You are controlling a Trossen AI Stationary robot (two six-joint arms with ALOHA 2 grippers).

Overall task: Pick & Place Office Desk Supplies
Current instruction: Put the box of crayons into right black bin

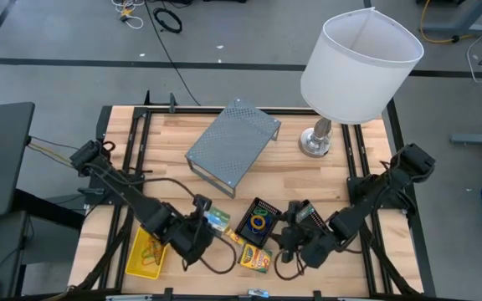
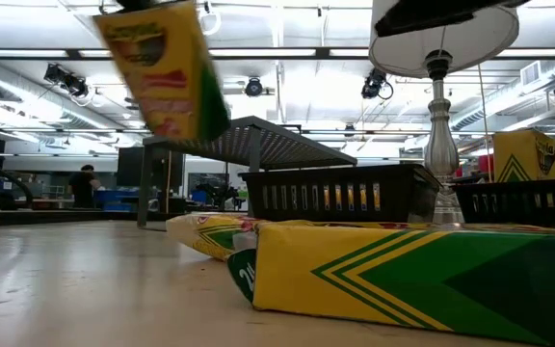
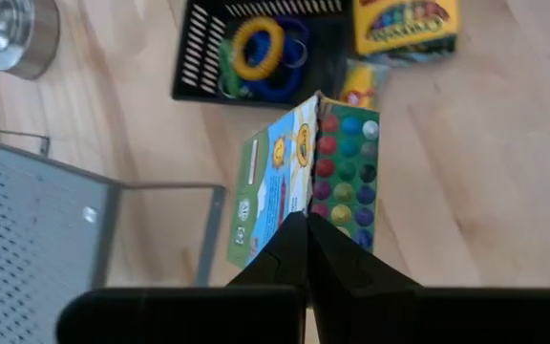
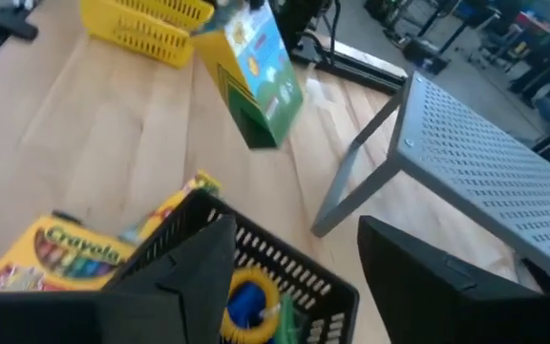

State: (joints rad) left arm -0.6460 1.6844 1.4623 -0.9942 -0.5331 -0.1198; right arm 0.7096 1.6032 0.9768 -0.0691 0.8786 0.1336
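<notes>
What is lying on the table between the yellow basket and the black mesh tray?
In the high view, between the yellow basket and the black mesh tray is the left gripper, holding a crayon box lifted off the wood.

White-shaded lamp (image 1: 360, 63), grey perforated metal stand (image 1: 232, 145), wooden table (image 1: 325, 184)
</notes>
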